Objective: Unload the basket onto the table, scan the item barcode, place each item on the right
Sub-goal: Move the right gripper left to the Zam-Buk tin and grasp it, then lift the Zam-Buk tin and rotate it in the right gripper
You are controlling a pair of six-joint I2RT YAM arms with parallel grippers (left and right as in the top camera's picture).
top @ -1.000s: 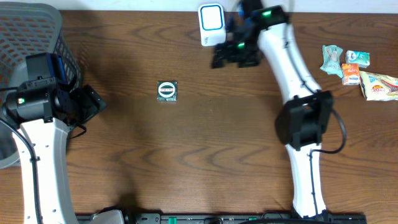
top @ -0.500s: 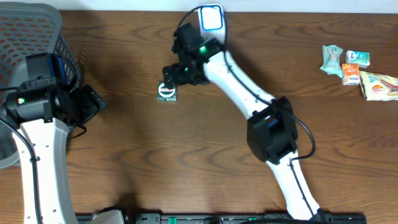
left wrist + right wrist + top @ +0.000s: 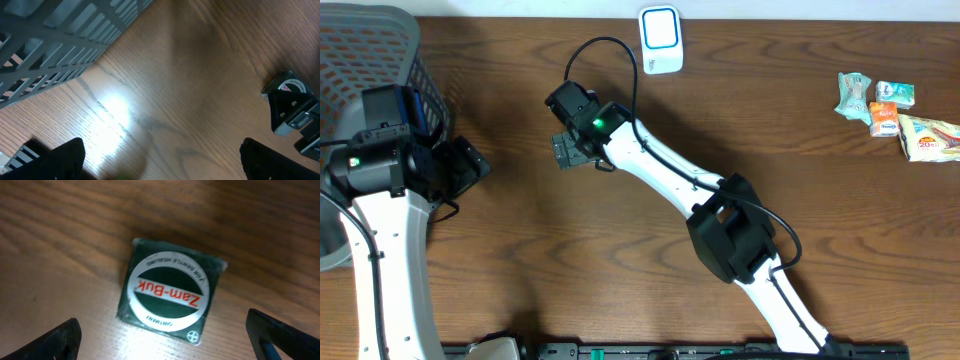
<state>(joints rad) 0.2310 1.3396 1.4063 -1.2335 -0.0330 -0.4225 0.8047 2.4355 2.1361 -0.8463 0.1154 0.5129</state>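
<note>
Beyond Zam-Buk pack (image 3: pixel 169 292), scanner (image 3: pixel 661 40); rightward, snacks (image 3: pixel 895 112).

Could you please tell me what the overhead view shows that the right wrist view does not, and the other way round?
Only overhead: the white scanner at the table's far edge, the grey basket and the snack packets. Only right wrist: the green Zam-Buk box with its readable label; from overhead, the right gripper covers it. Both: the wooden table and the right gripper, its jaws open above the box.
</note>
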